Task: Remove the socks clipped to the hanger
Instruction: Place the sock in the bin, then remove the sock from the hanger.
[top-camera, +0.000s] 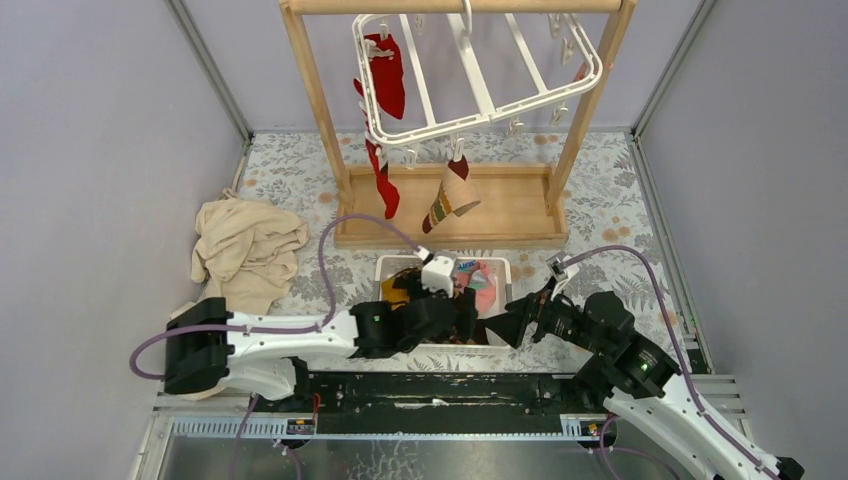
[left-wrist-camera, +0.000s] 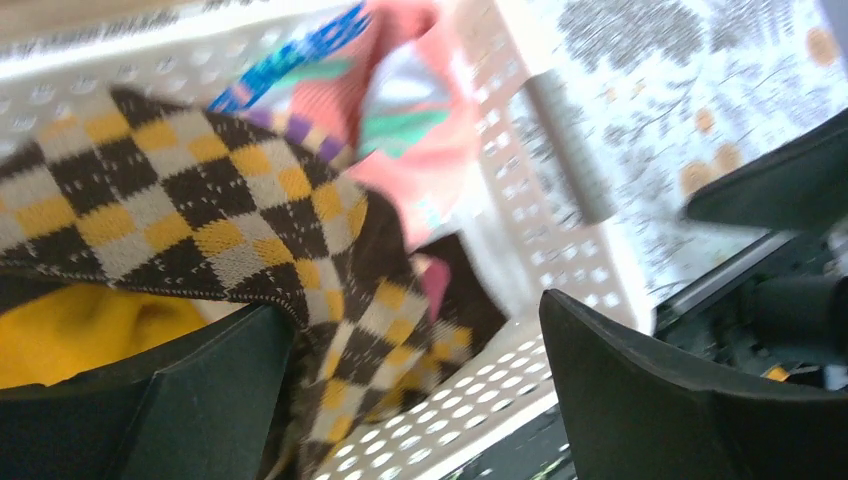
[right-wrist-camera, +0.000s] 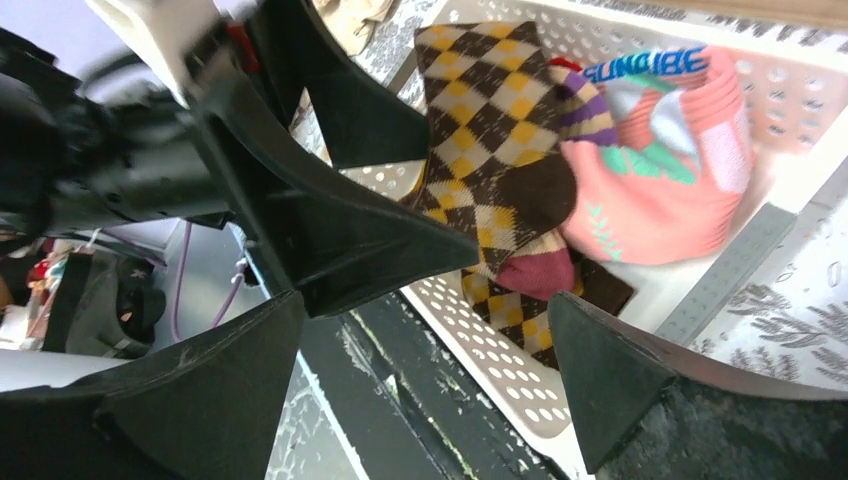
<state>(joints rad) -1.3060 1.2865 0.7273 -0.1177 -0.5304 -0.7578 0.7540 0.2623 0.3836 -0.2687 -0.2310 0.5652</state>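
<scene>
A flower-printed cloth is covering the table (top-camera: 600, 190), and plain grey-lilac walls (top-camera: 100, 150) are closing it in on the left, right and far sides. A wooden rack (top-camera: 315, 110) is standing at the far edge, and the hanger (top-camera: 480, 90) is hanging tilted from its top bar. Three of the socks are hanging from the hanger: a plain red sock (top-camera: 388, 80) at its left side, a red-white striped sock (top-camera: 383, 180) dangling below it, and a tan sock (top-camera: 452, 198) with coloured bands at the hanger's near edge. A crumpled beige cloth (top-camera: 245, 250) is lying toward the table's left edge.

A white perforated basket (top-camera: 497, 265) is sitting by the middle of the near edge, just in front of the rack's base. An argyle sock (left-wrist-camera: 180, 190), a pink patterned sock (right-wrist-camera: 660, 170) and a mustard yellow sock (left-wrist-camera: 70, 325) are lying inside it.

The left gripper (left-wrist-camera: 410, 320) is hovering over the basket's middle with its jaws spread wide, gripping nothing; the argyle sock is lying beside one finger. The right gripper (top-camera: 510, 322) is pointing at the basket's near right corner, its jaws also standing wide apart and empty, with the left gripper crossing right in front of it. A black rail (top-camera: 430, 390) is running along the near edge.
</scene>
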